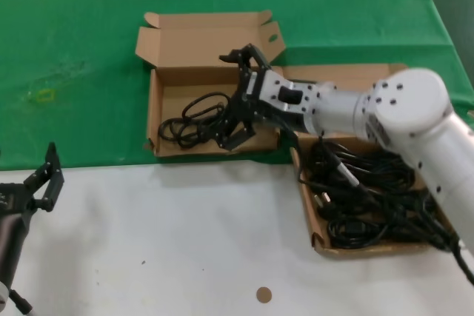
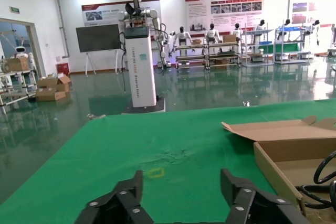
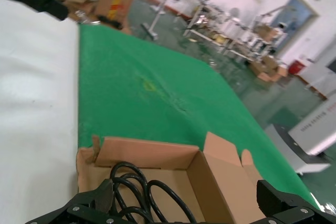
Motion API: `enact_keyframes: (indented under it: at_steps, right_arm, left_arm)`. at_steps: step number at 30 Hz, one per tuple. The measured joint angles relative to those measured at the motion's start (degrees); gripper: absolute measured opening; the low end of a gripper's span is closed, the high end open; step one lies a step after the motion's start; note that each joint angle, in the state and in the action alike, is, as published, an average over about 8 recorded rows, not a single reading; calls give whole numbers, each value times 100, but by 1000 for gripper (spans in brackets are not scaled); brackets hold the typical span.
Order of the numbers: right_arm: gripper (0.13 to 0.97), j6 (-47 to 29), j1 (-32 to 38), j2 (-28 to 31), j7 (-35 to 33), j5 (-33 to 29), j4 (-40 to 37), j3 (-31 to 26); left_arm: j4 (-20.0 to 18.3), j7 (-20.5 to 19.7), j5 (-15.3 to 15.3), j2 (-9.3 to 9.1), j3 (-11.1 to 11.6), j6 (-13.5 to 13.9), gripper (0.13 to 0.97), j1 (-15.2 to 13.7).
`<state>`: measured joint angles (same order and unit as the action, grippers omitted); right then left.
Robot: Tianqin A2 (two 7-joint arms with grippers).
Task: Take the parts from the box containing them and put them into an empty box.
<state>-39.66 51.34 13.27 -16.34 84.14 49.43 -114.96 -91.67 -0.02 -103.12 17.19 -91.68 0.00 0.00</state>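
Head view: right pincer (image 1: 238, 100) hung spread wide over the low-fronted box (image 1: 154, 112), one coiled cable (image 1: 194, 120) lying in that box directly under the fingers, not gripped. Two boxes counted; the second, the full box (image 1: 318, 238), sat to the right with a tangle of cables (image 1: 374, 197). Left pincer (image 1: 43, 177) waited open over the white counter (image 1: 185, 242).

Left wrist view: its fingers (image 2: 239, 195) apart, holding nothing.

Right wrist view: cable loops (image 3: 144, 192) between spread fingers (image 3: 286, 205).

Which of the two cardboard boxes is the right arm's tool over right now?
The box on the green cloth, holding a single cable coil. The right tool hangs open over it; the other box is piled with cables.
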Motion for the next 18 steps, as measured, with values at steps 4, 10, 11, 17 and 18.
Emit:
enact_keyframes:
  at_steps: [4,10,11,17,18]
  right_arm:
    - [957,306,-393,30,126,147,323,178]
    - [966,768,-987,75,316,368,815,449]
    - [966,841,-1082,83,347,403,894,492]
    - [966,1295,-1674,128,534,620,1377,761]
    - [966,1372,-1773,135,565,657,1459,806]
  left_arm:
    - [0,1,0,0,0,0,506,0]
    - [0,2,0,0,0,0,646,0]
    - [0,2,0,0,0,0,646,0]
    - [0,2,0,0,0,0,735,0]
    - [0,2,0,0,0,0,758,0]
